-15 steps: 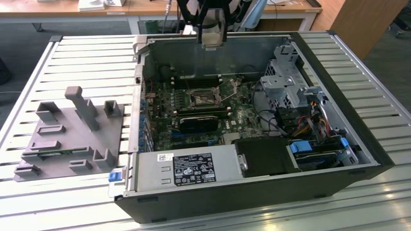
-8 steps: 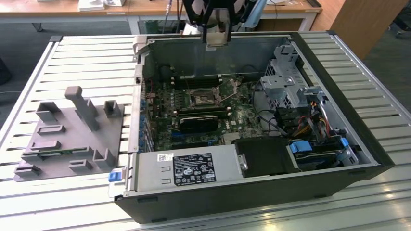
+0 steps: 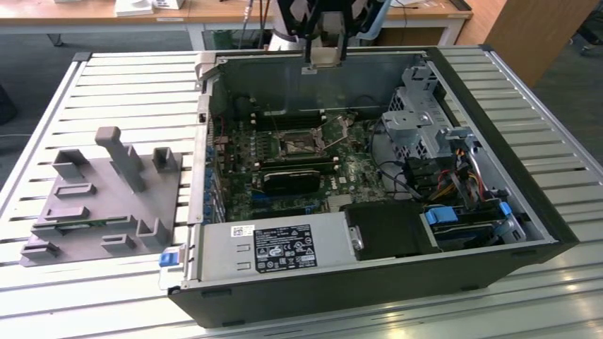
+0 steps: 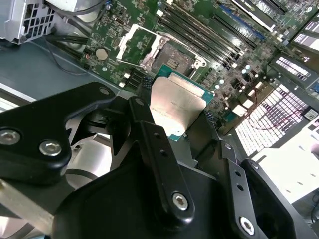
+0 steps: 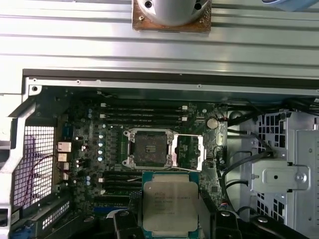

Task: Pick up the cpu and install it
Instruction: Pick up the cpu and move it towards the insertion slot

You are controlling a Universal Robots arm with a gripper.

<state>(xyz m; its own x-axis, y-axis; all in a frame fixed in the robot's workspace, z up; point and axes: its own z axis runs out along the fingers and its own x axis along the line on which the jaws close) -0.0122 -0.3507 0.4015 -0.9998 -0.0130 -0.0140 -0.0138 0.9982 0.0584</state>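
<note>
The gripper is clamping the cpu by opposite edges over the case. It is looking light, stiff and probably fragile underneath, so an edge grip is suiting it.

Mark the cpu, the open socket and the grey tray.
cpu (image 5: 169, 206): first wrist view, middle of its metal top.
socket (image 5: 148, 148): first wrist view, dark contact field.
grey tray (image 3: 106, 210): exterior view, flat base.

Bright, even light; I see desk glare at 5 o'clock in the exterior view, a shaded case interior, the cpu shining in the second wrist view.
</note>
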